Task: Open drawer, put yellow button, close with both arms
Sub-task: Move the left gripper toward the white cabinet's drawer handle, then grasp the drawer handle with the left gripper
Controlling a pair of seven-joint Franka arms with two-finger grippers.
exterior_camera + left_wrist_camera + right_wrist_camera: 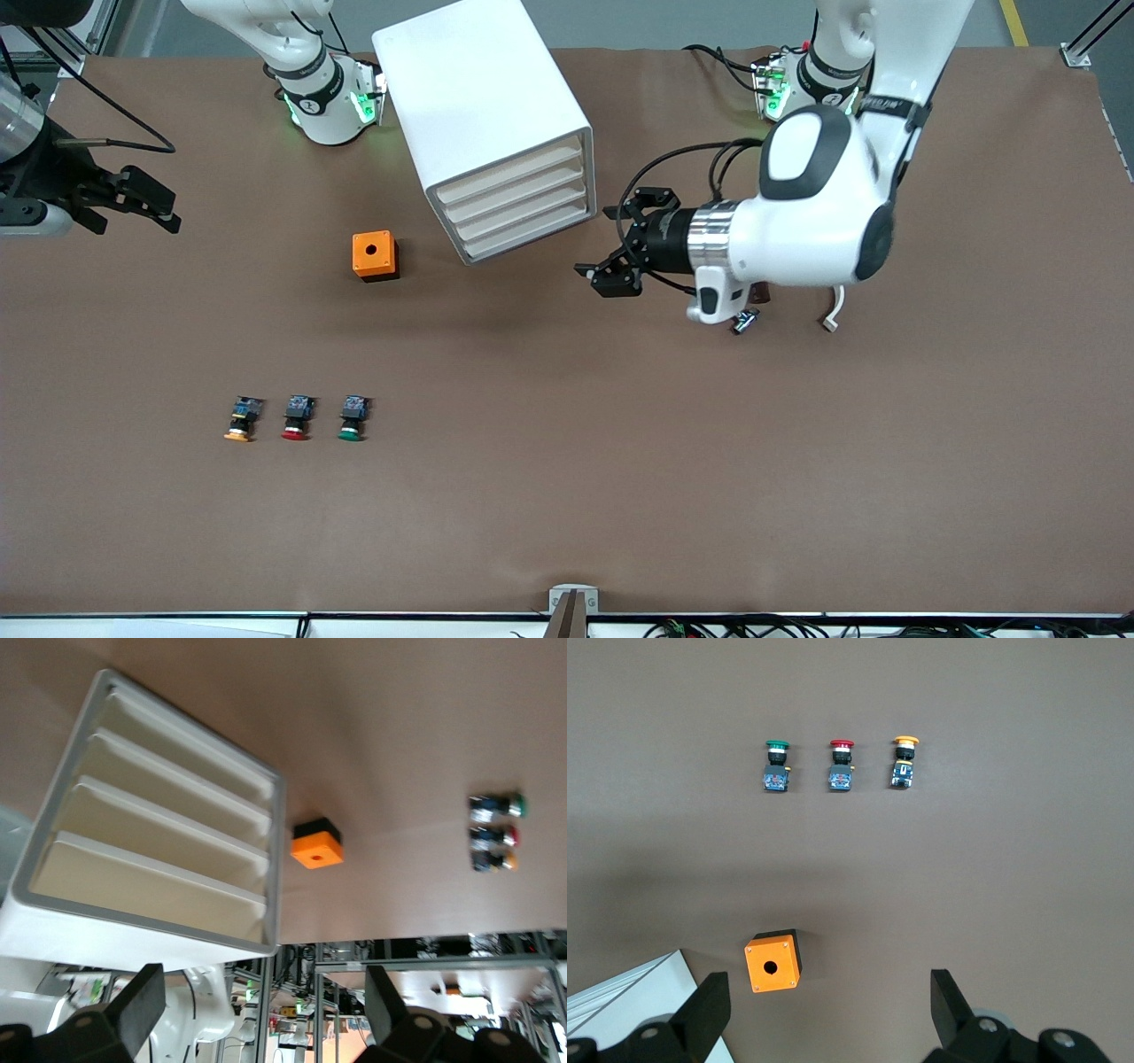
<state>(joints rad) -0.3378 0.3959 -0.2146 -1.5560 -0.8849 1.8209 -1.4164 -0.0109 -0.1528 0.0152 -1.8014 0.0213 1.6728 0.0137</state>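
The white cabinet (483,97) stands toward the robots' bases, with all four drawers shut. The uppermost drawer (509,170) also shows in the left wrist view (142,888). My left gripper (602,242) is open and empty, level with the drawer fronts and a short gap from them; it also shows in the left wrist view (263,1010). The yellow button (241,421) lies on the table nearer the front camera, toward the right arm's end, and shows in the right wrist view (904,762). My right gripper (133,213) is open and empty, held above the table at the right arm's end.
A red-capped button (297,418) and a green-capped button (353,418) lie in a row beside the yellow one. An orange cube box with a hole (374,255) sits beside the cabinet. A small metal part (744,321) and a white cable (833,315) lie under the left arm.
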